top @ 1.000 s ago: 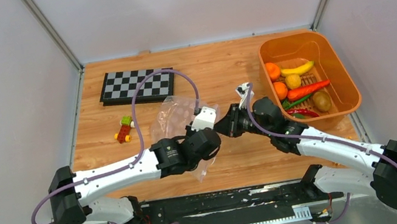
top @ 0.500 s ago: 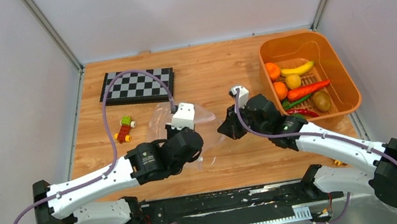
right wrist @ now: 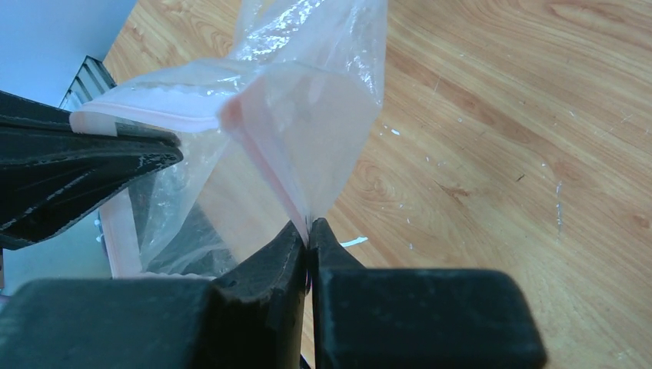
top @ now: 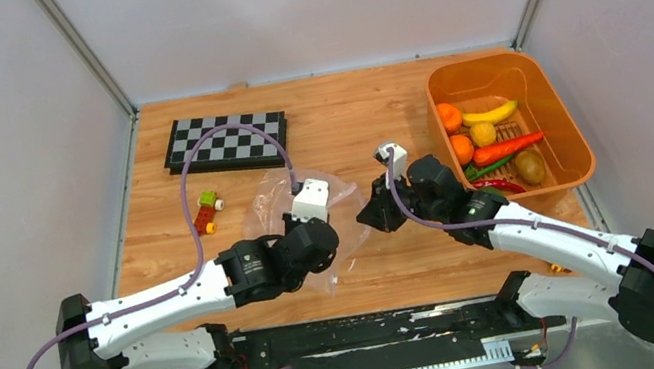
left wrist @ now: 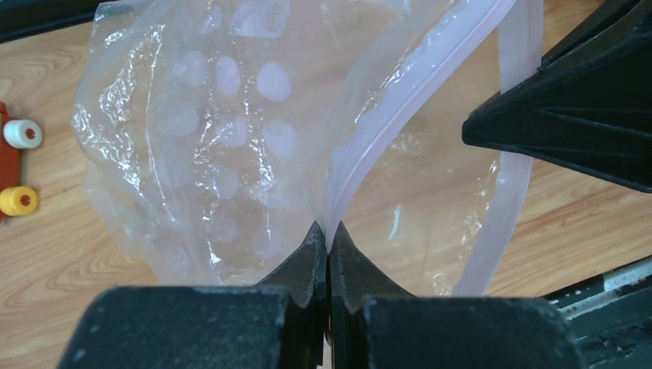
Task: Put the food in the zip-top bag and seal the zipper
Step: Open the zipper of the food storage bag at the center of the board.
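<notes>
The clear zip-top bag (top: 275, 202) with pale dots hangs crumpled above the wooden table between my arms; it holds no food. My left gripper (left wrist: 328, 231) is shut on one side of its pink zipper (left wrist: 400, 100); in the top view it (top: 327, 220) sits under its wrist camera. My right gripper (right wrist: 309, 227) is shut on the other side of the bag's pink edge (right wrist: 265, 165), and shows in the top view (top: 364, 221). The bag's mouth gapes between them. The food, oranges (top: 450, 116), banana (top: 490, 114), carrot (top: 508, 149), chilli (top: 501, 185), lies in the orange basket.
The orange basket (top: 563, 117) stands at the right edge of the table. A chessboard (top: 226, 141) lies at the back left. A small red-yellow-green block toy (top: 205, 212) sits left of the bag and shows in the left wrist view (left wrist: 19, 165).
My left arm has drawn back to the left with the bag since a second ago, then eased slightly right. The right gripper shifted a little toward me. Both keep their hold.
</notes>
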Controlling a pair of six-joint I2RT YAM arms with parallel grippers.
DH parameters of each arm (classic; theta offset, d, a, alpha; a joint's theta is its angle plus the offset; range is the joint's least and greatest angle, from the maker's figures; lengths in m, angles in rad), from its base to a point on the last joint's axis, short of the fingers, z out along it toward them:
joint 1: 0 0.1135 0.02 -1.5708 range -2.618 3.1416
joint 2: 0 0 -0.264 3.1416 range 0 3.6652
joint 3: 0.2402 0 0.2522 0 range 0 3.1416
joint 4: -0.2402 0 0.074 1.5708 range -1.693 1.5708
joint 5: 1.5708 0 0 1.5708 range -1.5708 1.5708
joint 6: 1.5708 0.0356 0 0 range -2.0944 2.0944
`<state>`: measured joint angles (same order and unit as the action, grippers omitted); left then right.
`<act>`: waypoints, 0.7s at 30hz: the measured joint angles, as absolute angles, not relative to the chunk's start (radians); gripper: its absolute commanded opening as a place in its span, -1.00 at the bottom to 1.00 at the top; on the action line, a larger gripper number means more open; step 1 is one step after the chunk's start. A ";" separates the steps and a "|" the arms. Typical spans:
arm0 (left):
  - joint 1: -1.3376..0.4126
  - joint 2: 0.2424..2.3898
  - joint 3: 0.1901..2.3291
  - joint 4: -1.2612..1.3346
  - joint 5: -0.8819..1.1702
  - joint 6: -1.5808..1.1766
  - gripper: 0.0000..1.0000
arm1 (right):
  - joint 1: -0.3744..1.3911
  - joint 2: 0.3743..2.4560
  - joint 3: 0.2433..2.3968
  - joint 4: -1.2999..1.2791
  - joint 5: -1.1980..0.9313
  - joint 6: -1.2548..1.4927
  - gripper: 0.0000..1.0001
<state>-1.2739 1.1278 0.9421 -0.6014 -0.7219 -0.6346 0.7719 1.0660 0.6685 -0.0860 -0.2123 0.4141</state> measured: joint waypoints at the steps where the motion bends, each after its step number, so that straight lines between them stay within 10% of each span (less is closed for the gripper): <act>1: -1.274 1.130 0.941 -0.596 -0.715 -0.637 -1.00 | 0.772 1.066 0.669 -0.086 -0.216 0.416 -0.67; 9: -1.213 1.124 0.902 -0.526 -0.630 -0.649 -1.00 | 0.772 0.968 0.670 -0.131 -0.237 0.422 0.22; 21: -1.138 1.092 0.860 -0.453 -0.525 -0.645 -1.00 | 0.772 0.749 0.704 -0.184 -0.274 0.408 0.40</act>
